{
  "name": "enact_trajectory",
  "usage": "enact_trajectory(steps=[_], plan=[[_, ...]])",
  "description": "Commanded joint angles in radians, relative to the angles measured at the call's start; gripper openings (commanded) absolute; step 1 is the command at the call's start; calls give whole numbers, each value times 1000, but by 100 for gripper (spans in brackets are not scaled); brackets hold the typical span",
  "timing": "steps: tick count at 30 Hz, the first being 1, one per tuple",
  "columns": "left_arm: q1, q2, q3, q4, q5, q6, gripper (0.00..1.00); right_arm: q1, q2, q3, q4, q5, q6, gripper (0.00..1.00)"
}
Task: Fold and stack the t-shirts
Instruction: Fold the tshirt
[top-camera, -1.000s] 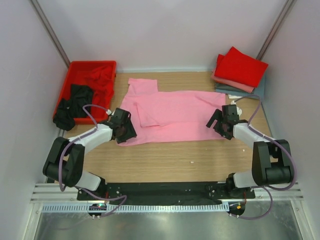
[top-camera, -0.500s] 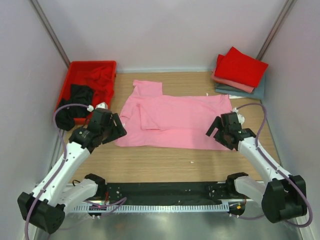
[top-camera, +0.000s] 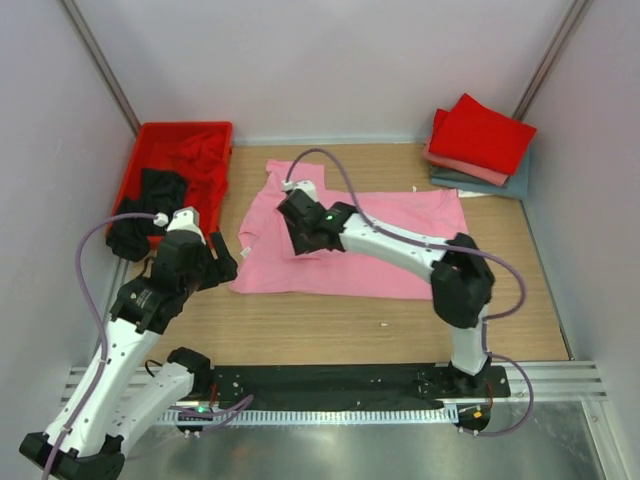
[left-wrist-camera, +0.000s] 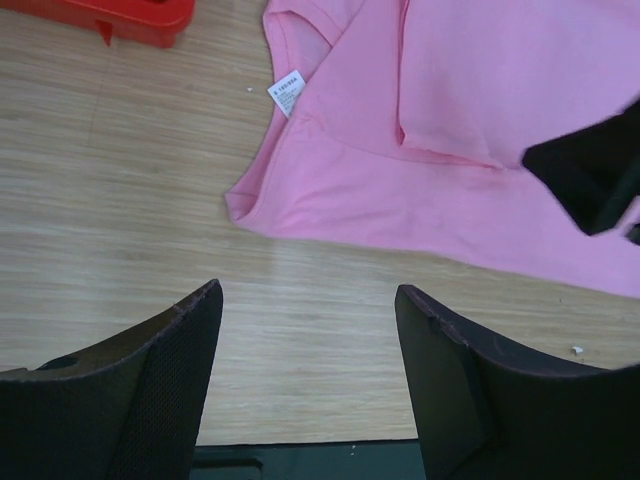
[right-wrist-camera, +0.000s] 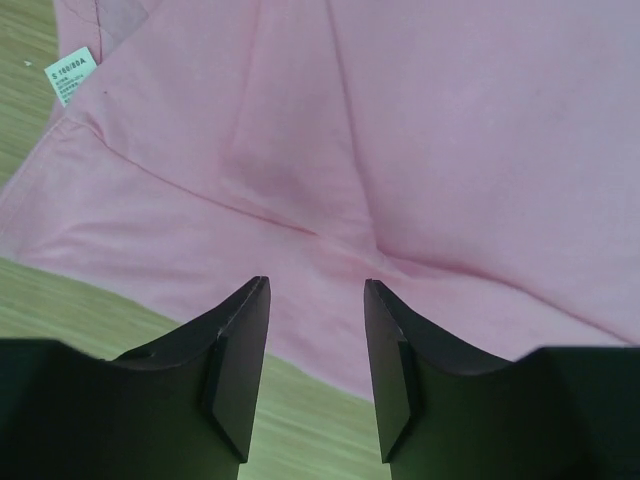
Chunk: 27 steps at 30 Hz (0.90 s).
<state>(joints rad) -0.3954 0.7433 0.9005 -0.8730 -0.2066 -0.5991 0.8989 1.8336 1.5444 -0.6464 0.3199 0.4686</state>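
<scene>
A light pink t-shirt (top-camera: 380, 240) lies spread on the wooden table, with one sleeve folded over its left part. My right gripper (top-camera: 308, 243) reaches across to that left part and moves quickly, part open, well above the cloth (right-wrist-camera: 450, 130), holding nothing; its jaws (right-wrist-camera: 316, 283) stand apart over a crease. My left gripper (top-camera: 222, 262) is open and empty over bare table beside the shirt's near-left corner (left-wrist-camera: 250, 205); its jaws (left-wrist-camera: 308, 290) stand wide apart. A folded bright red shirt (top-camera: 485, 135) tops a salmon one (top-camera: 455, 165) and a grey-blue one (top-camera: 500, 185) at the back right.
A red plastic tray (top-camera: 150, 135) at the back left holds a crumpled black shirt (top-camera: 150, 205) and a red shirt (top-camera: 195, 150); its corner shows in the left wrist view (left-wrist-camera: 110, 15). A white label (left-wrist-camera: 287, 95) lies at the pink shirt's collar. White walls close in on three sides.
My right arm has swung from the shirt's right edge across to its left folded part. My left arm has pulled back from the shirt's left edge toward the near left.
</scene>
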Motion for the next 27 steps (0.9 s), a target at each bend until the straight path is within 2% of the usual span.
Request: enact_trajectory(steps=[1, 5, 11, 27], plan=[[3, -41, -3, 19, -50, 22, 71, 26, 187, 170, -56, 50, -152, 48], [3, -51, -6, 20, -59, 21, 71, 54, 337, 356, -90, 61, -202, 49], [7, -33, -2, 14, -59, 19, 70, 69, 464, 488, -124, 45, -211, 51], [41, -53, -5, 20, -51, 24, 69, 97, 549, 560, -142, 7, -206, 51]])
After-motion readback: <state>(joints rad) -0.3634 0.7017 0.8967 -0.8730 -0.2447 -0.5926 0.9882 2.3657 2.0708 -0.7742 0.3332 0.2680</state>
